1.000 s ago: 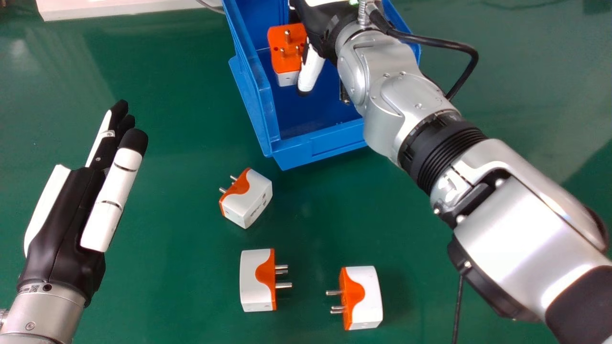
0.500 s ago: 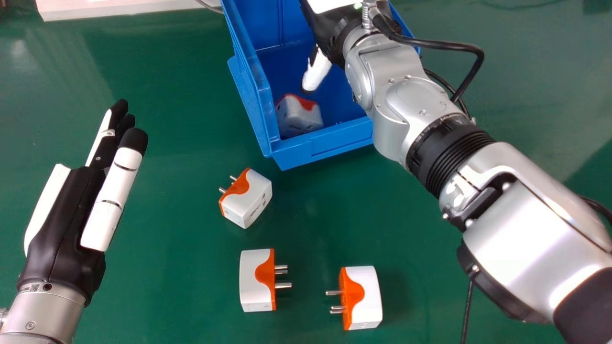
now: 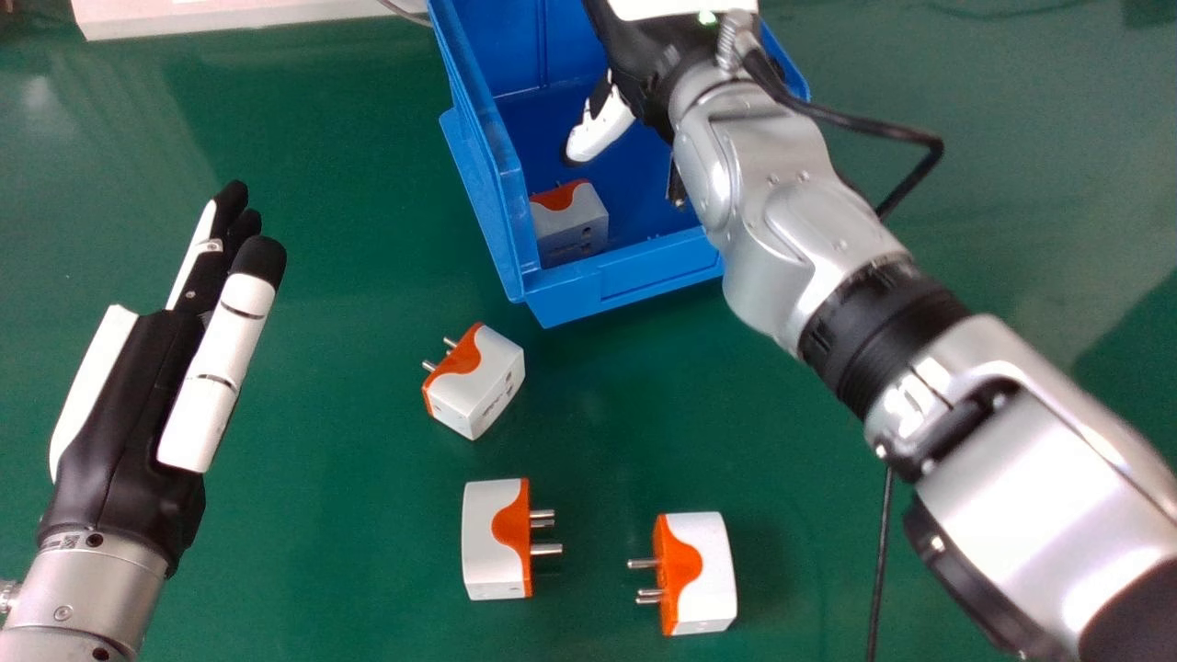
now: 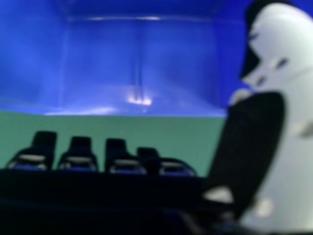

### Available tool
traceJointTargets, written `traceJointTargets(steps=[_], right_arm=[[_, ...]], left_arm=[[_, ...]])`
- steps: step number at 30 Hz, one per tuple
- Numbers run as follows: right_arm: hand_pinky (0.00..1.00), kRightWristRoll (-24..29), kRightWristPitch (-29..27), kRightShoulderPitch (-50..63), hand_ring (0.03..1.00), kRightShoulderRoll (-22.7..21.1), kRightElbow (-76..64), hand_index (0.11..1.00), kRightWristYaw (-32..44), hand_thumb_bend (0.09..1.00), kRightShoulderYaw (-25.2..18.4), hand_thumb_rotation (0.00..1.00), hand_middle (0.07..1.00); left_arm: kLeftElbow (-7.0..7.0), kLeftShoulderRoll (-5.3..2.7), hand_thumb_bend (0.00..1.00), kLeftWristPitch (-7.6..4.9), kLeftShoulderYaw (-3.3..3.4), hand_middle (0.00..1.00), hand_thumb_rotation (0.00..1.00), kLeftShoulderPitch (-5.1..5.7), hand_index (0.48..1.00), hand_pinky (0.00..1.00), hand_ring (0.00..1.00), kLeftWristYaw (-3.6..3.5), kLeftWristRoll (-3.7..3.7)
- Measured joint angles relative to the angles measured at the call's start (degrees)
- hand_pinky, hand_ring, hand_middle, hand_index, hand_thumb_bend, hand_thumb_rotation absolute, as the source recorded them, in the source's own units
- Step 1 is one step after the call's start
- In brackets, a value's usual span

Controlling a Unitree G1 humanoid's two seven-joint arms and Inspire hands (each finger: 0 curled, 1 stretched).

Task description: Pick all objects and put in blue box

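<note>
Your right hand (image 3: 602, 129) hangs over the blue box (image 3: 634, 276), loosely open and holding nothing, its thumb well apart from the fingers (image 4: 78, 156). Just beyond the thumb's tip, on the side toward you, a white-and-orange adapter (image 3: 575, 225) lies inside the box by the near left corner, apart from the hand. On the desk (image 3: 322, 552), outside the box, you have three more: one adapter (image 3: 478, 386) near the box's near left corner, and closer to you a left adapter (image 3: 492, 542) and a right adapter (image 3: 703, 570), their pins facing each other with space between. Your left hand (image 3: 129, 414) is at the view's left, fingers straight and empty, well apart from all of them.
</note>
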Motion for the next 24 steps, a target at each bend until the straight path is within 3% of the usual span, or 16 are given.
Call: traceJointTargets(steps=[9, 17, 24], right_arm=[[1.00, -2.7, 8.7, 20.7, 1.000, -3.6, -31.4, 1.000, 0.3, 0.609, -1.6, 0.16, 1.000], [1.00, -11.1, 15.3, 45.4, 1.000, -4.3, -59.6, 1.000, 1.3, 0.585, 0.1, 0.18, 1.000], [1.00, -17.7, 15.4, 64.4, 1.000, -4.4, -78.4, 0.996, 3.8, 0.565, 3.0, 0.22, 1.000]], left_arm=[[1.69, 0.00, 0.54, -0.01, -0.02, 1.00, 1.00, -0.70, 1.000, 0.99, 1.00, -0.03, 0.19], [2.77, -0.02, 0.54, -0.10, 0.02, 1.00, 1.00, -0.78, 1.000, 0.99, 1.00, -0.06, 0.20], [3.09, 0.05, 0.53, -2.40, 0.21, 1.00, 1.00, -0.82, 1.000, 0.99, 1.00, -0.17, 0.20]])
